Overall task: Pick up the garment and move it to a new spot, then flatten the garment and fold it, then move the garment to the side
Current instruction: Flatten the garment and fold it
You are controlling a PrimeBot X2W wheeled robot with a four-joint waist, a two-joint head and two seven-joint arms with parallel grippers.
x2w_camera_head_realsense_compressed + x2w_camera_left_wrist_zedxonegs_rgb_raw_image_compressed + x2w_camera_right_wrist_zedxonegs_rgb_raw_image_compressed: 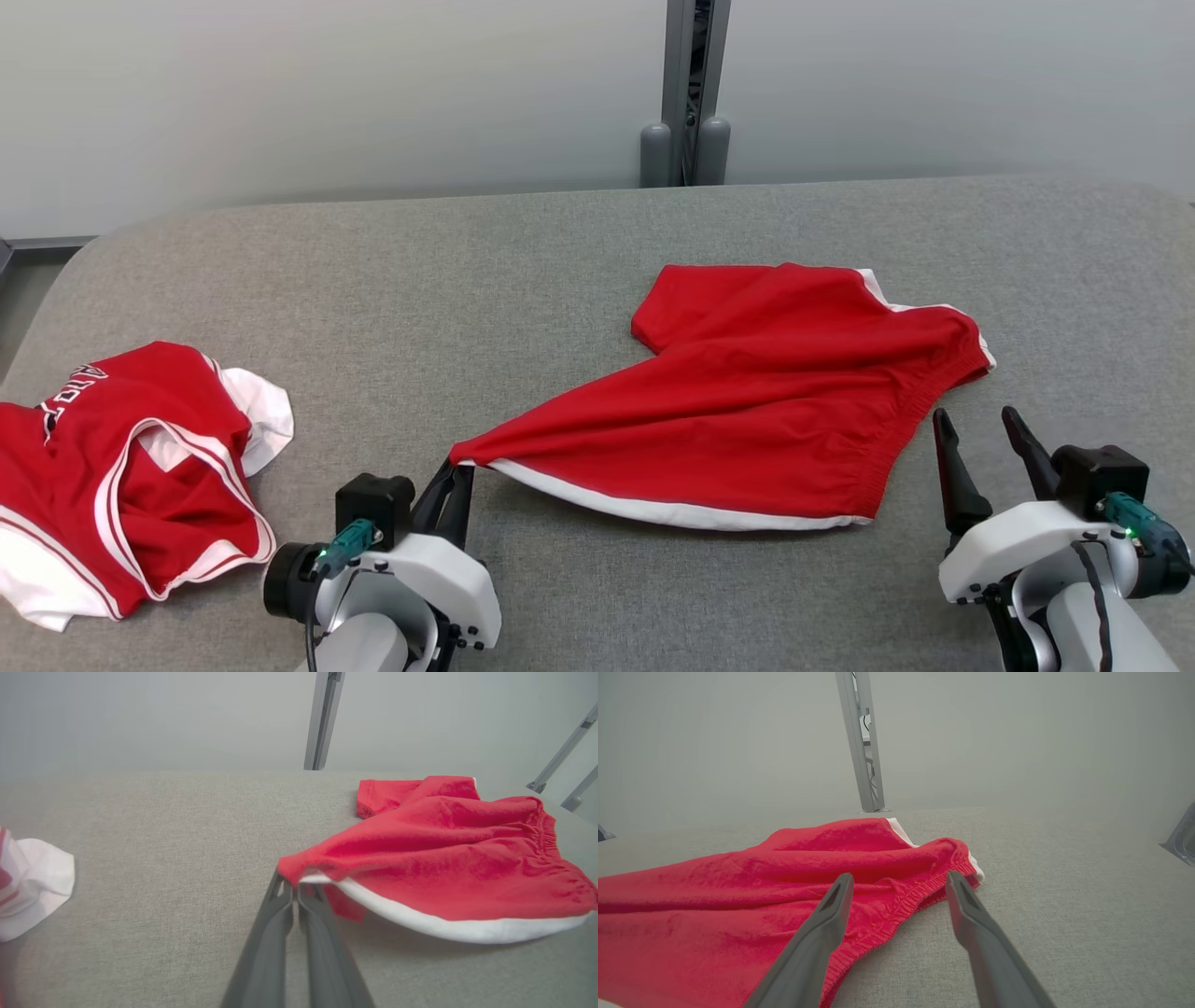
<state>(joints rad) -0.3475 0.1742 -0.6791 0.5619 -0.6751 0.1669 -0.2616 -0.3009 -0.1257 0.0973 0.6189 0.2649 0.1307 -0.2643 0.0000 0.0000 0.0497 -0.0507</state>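
Left gripper (459, 472) clamps the red shorts' (747, 411) white-hemmed corner at its fingertips; right gripper (977, 418), spread and empty, has them just to its left.

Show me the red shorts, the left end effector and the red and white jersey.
red shorts (747, 411): head view, middle of the red fabric.
left end effector (459, 474): head view, between its closed fingertips at the shorts' corner.
red and white jersey (177, 495): head view, red fabric near its middle.

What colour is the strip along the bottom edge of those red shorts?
White: the hem band of the red shorts shows best in the left wrist view.
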